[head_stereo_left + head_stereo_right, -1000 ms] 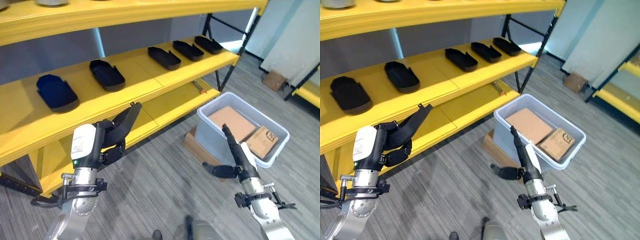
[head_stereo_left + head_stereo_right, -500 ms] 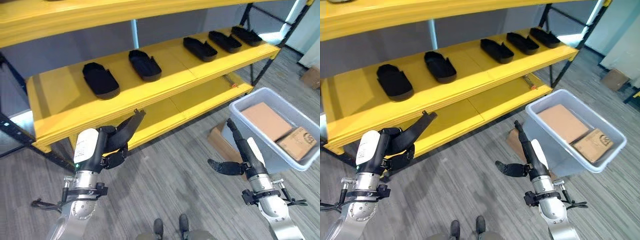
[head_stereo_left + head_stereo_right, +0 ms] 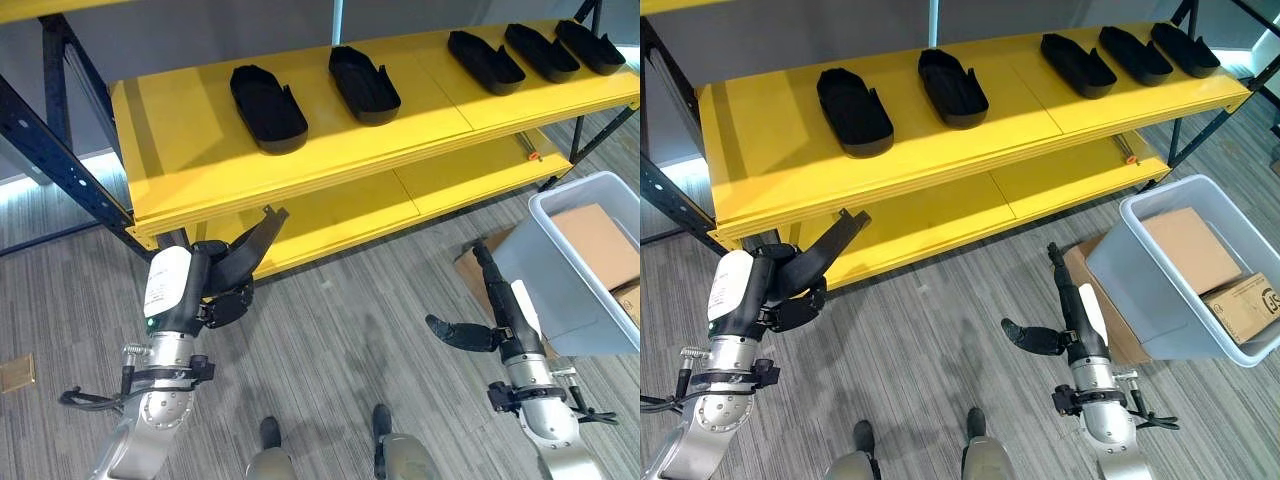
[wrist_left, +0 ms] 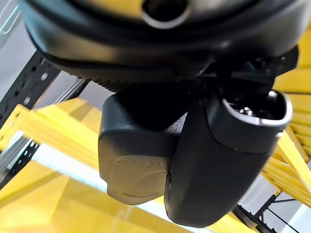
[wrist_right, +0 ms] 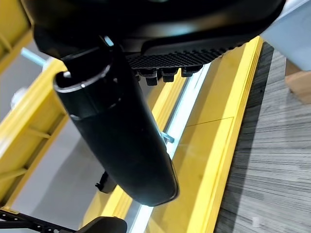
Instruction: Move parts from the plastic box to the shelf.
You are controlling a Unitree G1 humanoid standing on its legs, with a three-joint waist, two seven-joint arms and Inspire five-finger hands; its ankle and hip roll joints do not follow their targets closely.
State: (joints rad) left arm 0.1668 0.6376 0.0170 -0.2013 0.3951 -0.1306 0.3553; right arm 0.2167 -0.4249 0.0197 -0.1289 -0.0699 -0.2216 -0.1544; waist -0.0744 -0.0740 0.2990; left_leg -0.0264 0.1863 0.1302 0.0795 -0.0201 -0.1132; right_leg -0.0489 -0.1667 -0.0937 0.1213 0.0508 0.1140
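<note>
A yellow shelf [image 3: 190,140] carries several flat black parts in a row, among them one [image 3: 268,107] at the left and one [image 3: 364,84] beside it. The grey plastic box [image 3: 560,290] stands on the floor at the right. My left hand [image 3: 235,270] hangs below the shelf's front edge, its fingers closed around a black part; its thumb [image 4: 223,160] fills the left wrist view. My right hand [image 3: 500,305] is just left of the box, fingers straight up and thumb [image 5: 121,131] spread, holding nothing.
Two cardboard boxes [image 3: 1190,247] [image 3: 1245,305] lie inside the plastic box, and flat cardboard [image 3: 470,270] sits under it. A lower yellow shelf [image 3: 330,215] holds an orange-tipped tool [image 3: 530,153]. A dark steel upright [image 3: 60,150] stands at the left.
The whole picture has shifted: shelf and box now sit further right and higher, so the camera has moved. Both hands keep the same pose.
</note>
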